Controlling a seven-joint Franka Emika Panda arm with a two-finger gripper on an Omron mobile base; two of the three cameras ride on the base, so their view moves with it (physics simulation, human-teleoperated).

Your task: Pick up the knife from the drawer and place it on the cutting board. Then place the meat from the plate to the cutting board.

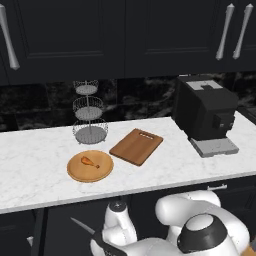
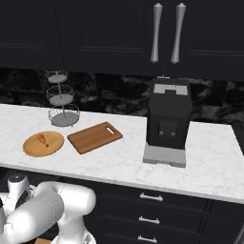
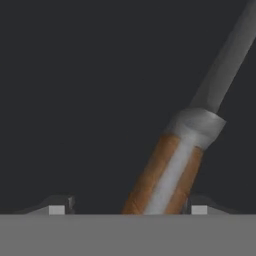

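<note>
Desk (image 1: 45, 175): white marble, carries all targets. Cutting board (image 1: 136, 146) bare, lying just beside plate (image 1: 90, 166); meat (image 1: 90, 161) on plate. Knife (image 3: 175, 160) low, below desk edge, handle running between claw (image 3: 128, 209) fingertips, blade pointing away over dark drawer (image 3: 75, 100) interior. Claw looks closed around handle; firm contact cannot be told. Risk: handle sits off-centre, toward one fingertip; long blade could pivot, slip, or strike desk edge on lift.
</note>
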